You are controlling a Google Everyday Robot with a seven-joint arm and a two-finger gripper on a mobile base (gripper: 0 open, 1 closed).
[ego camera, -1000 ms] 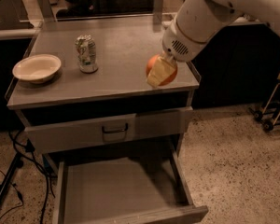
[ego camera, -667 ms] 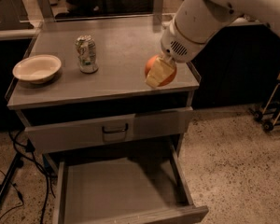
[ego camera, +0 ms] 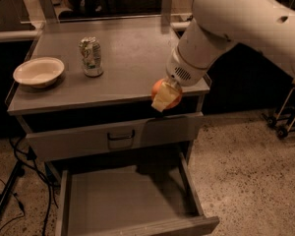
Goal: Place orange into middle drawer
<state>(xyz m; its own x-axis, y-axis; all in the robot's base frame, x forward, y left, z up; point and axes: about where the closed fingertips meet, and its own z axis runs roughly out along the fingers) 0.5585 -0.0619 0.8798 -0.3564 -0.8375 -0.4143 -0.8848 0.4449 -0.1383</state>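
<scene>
Gripper (ego camera: 165, 97) clamped on orange (ego camera: 159, 87), centre-right of frame, over the front edge of the cabinet top (ego camera: 128, 58). Looks lifted off the top, probably so it can swing out and down into the open drawer (ego camera: 123, 200), bottom centre, which has a bare grey floor. Can (ego camera: 91, 56) and bowl (ego camera: 38, 72) upper left, well apart from it. Speckled room floor (ego camera: 246, 171), cables (ego camera: 10, 181) lower left, dim lighting.

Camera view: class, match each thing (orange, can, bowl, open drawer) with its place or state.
1 orange
2 can
3 bowl
4 open drawer

A left end of the tabletop
B pulled out, floor bare
C gripped by the claw at the tabletop's front edge
D upright, right of the bowl

Pairs: 1-C, 2-D, 3-A, 4-B.
</scene>
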